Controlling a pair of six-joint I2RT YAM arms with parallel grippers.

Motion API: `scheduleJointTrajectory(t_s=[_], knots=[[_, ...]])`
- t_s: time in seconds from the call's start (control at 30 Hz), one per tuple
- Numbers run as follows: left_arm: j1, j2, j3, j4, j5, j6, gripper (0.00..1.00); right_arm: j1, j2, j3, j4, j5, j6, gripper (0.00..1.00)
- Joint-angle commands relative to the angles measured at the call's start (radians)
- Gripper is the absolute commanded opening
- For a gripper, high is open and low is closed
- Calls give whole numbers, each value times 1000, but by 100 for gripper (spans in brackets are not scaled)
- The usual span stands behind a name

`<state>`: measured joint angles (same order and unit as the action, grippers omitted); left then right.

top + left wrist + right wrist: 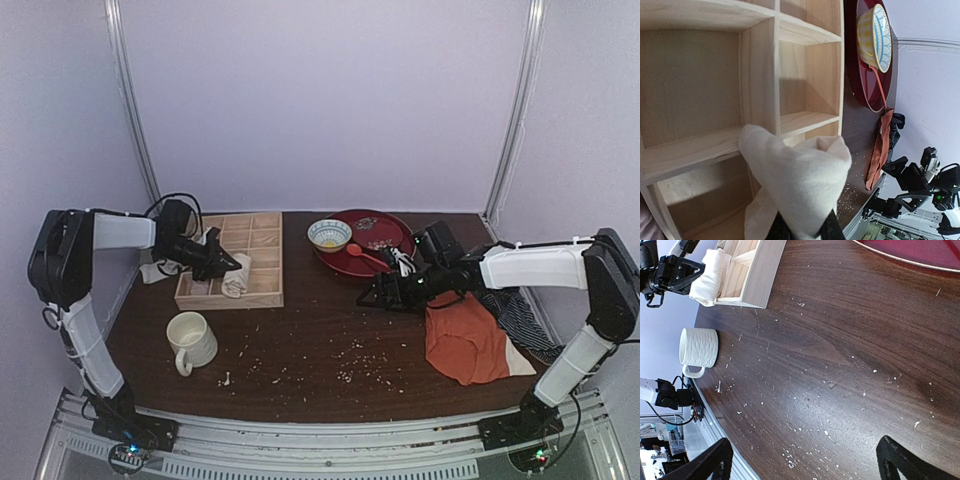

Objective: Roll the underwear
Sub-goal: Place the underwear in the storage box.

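The underwear is a cream bundle, rolled up and pinched at its lower end by my left gripper, which is shut on it. In the left wrist view the underwear hangs over the front compartments of the wooden divider box, with the left gripper half hidden under the cloth. The right wrist view shows the underwear draped over the box's near corner. My right gripper hovers low over the table's middle. There the right gripper stands open, with only bare wood between its fingers.
A white mug stands near the front left. A red plate at the back holds a patterned bowl and an orange spoon. An orange-red garment and a dark striped cloth lie at the right. Crumbs dot the tabletop.
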<state>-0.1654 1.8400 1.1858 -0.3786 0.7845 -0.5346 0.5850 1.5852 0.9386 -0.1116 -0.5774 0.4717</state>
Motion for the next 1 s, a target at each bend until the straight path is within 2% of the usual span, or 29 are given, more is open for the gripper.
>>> scheduleJointTrajectory(t_s=[0.0,0.43,0.77,0.97], knots=[[8,15,-10,-26,-33,17,0,-6,9,24,-1,-13,0,100],[10,-1,-24,-44,-186,35,0,-6,8,14,12,-22,2,100],[9,-3,-25,-37,-243,91,0,-7,14,10,18,-25,7,100],[8,-15,-79,-9,-283,112,0,-7,13,8,18,-22,8,100]])
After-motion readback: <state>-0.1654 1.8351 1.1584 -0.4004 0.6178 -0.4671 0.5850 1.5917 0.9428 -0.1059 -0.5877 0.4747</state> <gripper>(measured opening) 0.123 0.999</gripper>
